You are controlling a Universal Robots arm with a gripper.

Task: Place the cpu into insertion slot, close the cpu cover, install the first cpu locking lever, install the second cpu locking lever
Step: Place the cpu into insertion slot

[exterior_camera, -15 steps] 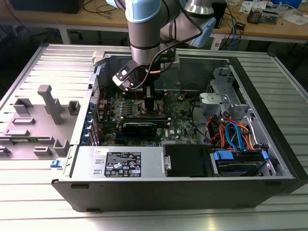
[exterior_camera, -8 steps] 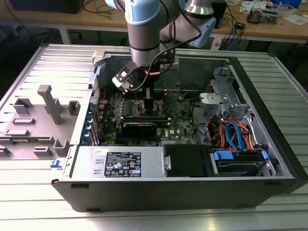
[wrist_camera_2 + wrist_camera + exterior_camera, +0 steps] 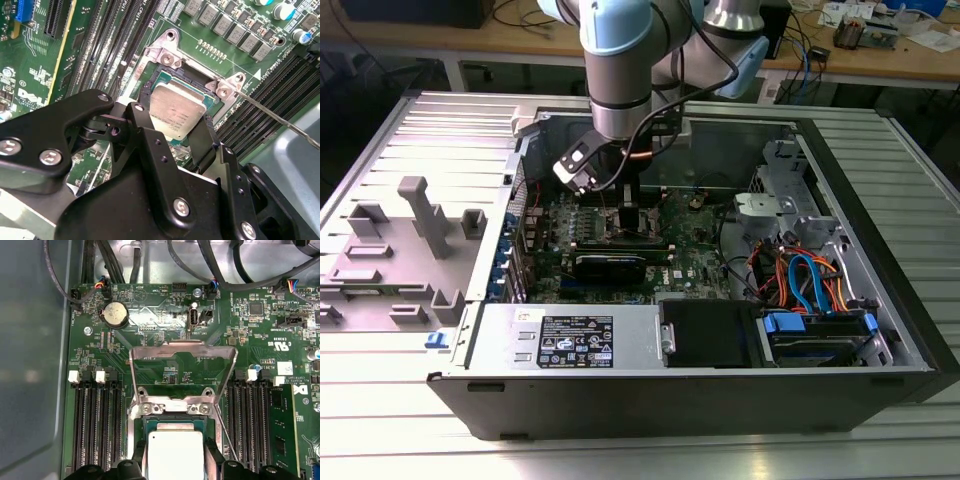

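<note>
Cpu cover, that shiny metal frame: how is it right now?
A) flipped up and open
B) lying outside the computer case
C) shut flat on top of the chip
A: in the first wrist view the cpu cover stands flipped up behind the cpu, whose grey top lies uncovered.

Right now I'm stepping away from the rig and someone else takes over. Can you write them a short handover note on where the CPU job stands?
Gripper: shut on the cpu, fingers on two opposite edges.
Cpu: at the insertion slot, inside its dark rim; I cannot tell whether it is fully seated.
Cpu cover: standing open, tipped up off the slot.
Locking lever: one thin rod sticks out free beside the slot.
Done: cpu brought to the slot.
Not yet done: cover closed, both levers latched.
</note>
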